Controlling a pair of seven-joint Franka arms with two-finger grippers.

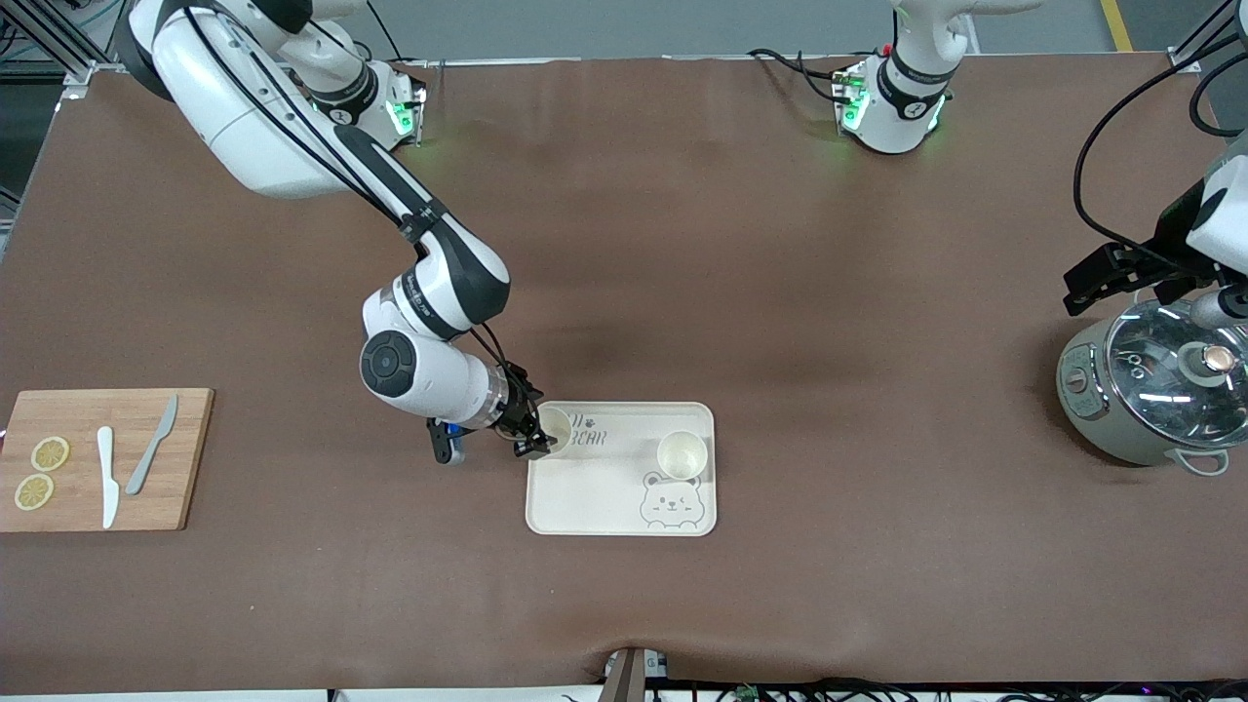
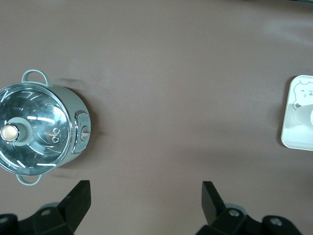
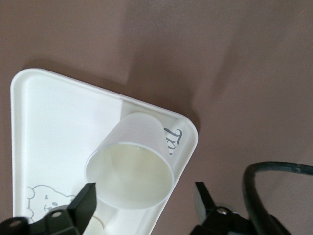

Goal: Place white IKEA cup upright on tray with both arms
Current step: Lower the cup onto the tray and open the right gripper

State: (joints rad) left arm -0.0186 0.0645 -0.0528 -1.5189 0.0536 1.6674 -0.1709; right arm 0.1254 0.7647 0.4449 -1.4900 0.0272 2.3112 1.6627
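Observation:
A white cup (image 1: 557,427) stands mouth up on the cream bear tray (image 1: 604,497), in the tray's corner toward the right arm's end and farther from the front camera. My right gripper (image 1: 533,432) is low at that corner and open. In the right wrist view its fingers (image 3: 87,197) stand either side of the cup (image 3: 131,164); one is at the cup's rim, the other is clear of it. A second white cup (image 1: 681,452) stands upright on the tray above the bear face. My left gripper (image 1: 1107,281) waits open and empty (image 2: 146,196) over the table beside a pot.
A grey pot with a glass lid (image 1: 1160,390) sits at the left arm's end, also in the left wrist view (image 2: 36,129). A wooden cutting board (image 1: 185,458) with two lemon slices and two knives lies at the right arm's end. The tray's edge shows in the left wrist view (image 2: 293,132).

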